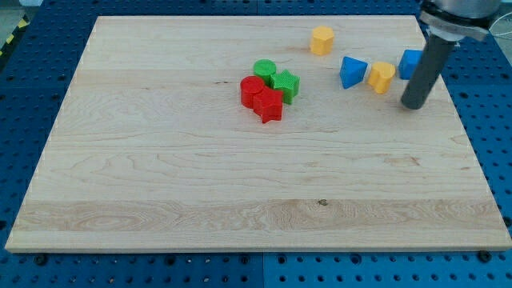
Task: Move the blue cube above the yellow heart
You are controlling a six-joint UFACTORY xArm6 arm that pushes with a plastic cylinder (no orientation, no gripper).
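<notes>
On the pale, grained wooden tabletop point(160, 160), the dark cylindrical rod's lower end, my tip point(414, 105), rests at five o'clock from the ridged yellow plastic heart point(382, 77). The blue plastic cube point(411, 63) sits at two o'clock from that heart, partly behind the rod. The end effector is a plain rod with no jaws to spread or press together. A blue wedge-shaped block point(353, 71) lies at nine o'clock from the heart.

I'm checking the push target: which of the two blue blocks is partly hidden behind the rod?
The blue cube at the view's right, just above my tip; the blue triangular block stands fully visible.
</notes>
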